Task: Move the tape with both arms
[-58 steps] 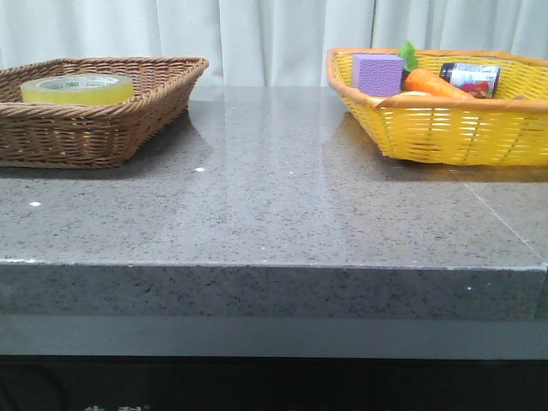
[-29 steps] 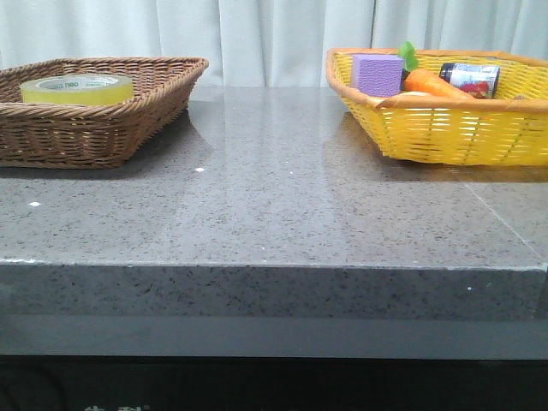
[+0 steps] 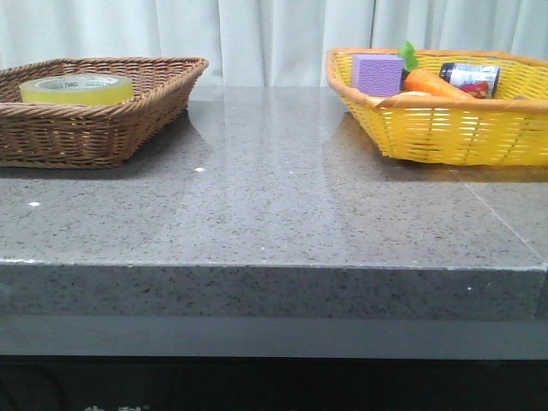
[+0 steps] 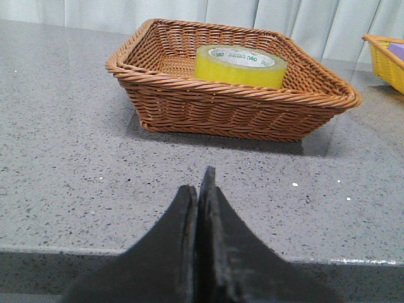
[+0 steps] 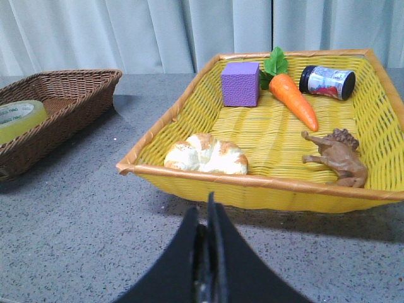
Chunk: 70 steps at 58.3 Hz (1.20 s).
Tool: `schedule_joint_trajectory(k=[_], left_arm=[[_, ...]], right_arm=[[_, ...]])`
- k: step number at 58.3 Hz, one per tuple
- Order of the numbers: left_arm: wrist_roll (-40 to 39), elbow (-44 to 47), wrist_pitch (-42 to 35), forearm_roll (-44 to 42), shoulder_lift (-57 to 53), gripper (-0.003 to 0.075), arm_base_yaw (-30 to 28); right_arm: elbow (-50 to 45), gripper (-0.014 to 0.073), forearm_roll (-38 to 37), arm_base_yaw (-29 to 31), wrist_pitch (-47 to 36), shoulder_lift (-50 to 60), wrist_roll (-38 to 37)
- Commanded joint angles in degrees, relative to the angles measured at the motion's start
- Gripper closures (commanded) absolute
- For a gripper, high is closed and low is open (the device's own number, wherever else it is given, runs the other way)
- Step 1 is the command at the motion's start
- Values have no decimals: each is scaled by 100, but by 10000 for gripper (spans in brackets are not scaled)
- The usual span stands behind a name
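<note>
Tape [image 3: 77,87] lies flat in the brown wicker basket [image 3: 128,116] at the table's left, white core w/ green print facing up. In the left wrist view the roll [image 4: 240,65] sits in the basket, its yellow side wall showing above the near rim [image 4: 233,93]. Nothing touches it.

Left gripper [image 4: 201,189]: jaws pressed together, tips meeting in a thin seam, holding nothing. It hangs over the grey speckled stone table [image 3: 274,214] near the front edge, well apart from the brown basket and pointed at it.

Right gripper [image 5: 209,211]: jaws also pressed together, nothing between them, over the table short of the yellow basket [image 5: 252,186]. Neither gripper shows in the front view.

Yellow basket, at the table's right, holds:
- purple block [image 5: 240,84], far corner, upright
- toy carrot [image 5: 291,98] w/ green leaves, just beside the block, lying at an angle
- small dark jar [image 5: 327,82] on its side, near the far wall
- croissant [image 5: 206,154] by the near rim
- brown lion figure [image 5: 338,158] lying near the right wall

The two baskets are well apart, bare tabletop between. Pale curtain [image 3: 274,38] behind.
</note>
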State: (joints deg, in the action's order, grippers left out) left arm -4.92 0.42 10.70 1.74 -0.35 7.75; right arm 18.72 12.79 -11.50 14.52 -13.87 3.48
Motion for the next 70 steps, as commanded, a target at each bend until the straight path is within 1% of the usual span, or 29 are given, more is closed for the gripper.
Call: schedule_joint_trajectory(k=[1, 43, 50, 55, 60, 66, 70], left_arm=[[-23, 236, -507, 58, -91, 740, 3], [-23, 236, -507, 58, -91, 740, 3], [-23, 236, -507, 58, -91, 740, 3], [-23, 236, -507, 58, -91, 740, 3], [-23, 236, -507, 58, -91, 740, 3], [-23, 236, -507, 58, -91, 740, 3], [-23, 236, -507, 58, -91, 740, 3]], right_arm=[[151, 662, -25, 29, -498, -41, 2], [151, 662, -25, 29, -507, -41, 2], [61, 662, -210, 39, -574, -41, 2], [-176, 662, -379, 213, -890, 1, 2], [-569, 662, -380, 584, -1176, 244, 2], [-990, 662, -368, 998, -1259, 661, 2], [-1233, 662, -368, 1155, -1243, 908, 2]])
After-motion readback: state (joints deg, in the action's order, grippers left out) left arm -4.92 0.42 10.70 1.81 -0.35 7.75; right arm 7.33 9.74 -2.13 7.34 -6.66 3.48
